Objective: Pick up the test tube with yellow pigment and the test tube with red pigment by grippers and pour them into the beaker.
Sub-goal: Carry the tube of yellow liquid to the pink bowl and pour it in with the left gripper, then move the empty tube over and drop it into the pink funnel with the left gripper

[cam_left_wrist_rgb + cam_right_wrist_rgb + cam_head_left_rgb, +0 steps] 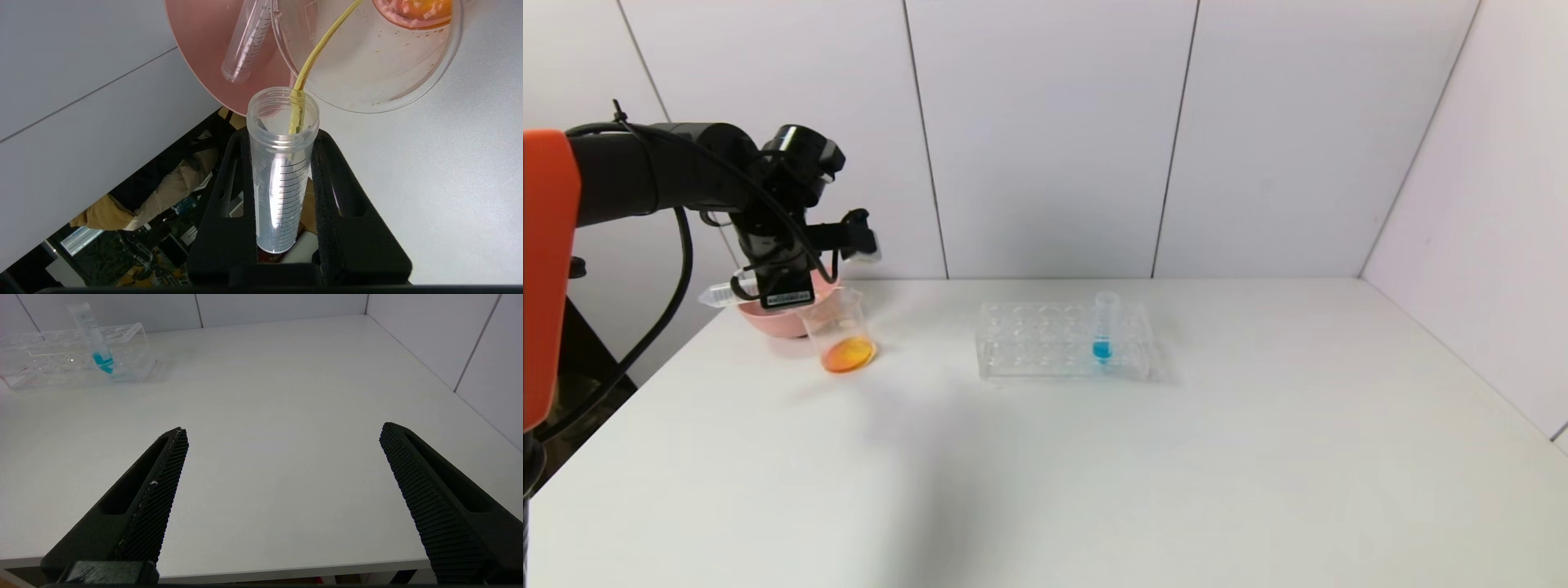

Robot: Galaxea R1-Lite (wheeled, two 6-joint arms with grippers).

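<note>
The left claw point(282, 196) is clenched on the test tube with yellow pigment point(282, 171), holding it tipped over the beaker point(840, 331) at the far left of the desk point(1094, 474), so that the tube's open mouth sits just beside the beaker's rim. A thin yellow stream point(318, 53) runs from that mouth down into the beaker, and the gripped tube looks nearly drained, with only a streak of yellow along its wall. At the beaker's bottom lies a pool of orange liquid point(848, 355), which suggests the red pigment has already gone in and is now mixing with the yellow. An empty clear tube point(247, 41) lies inside the pink bowl point(768, 318) just behind the beaker, probably the spent red one, though that is a judgement. Farther out toward the middle of the desk, the clear tube rack point(1062, 343) holds only the tube with blue liquid point(1103, 331), upright. The right claw point(282, 498) hangs released, fingers wide apart, over bare desk on the right side, near the front edge. The task appears close to finished: what remains is to let the last yellow drip out.
</note>
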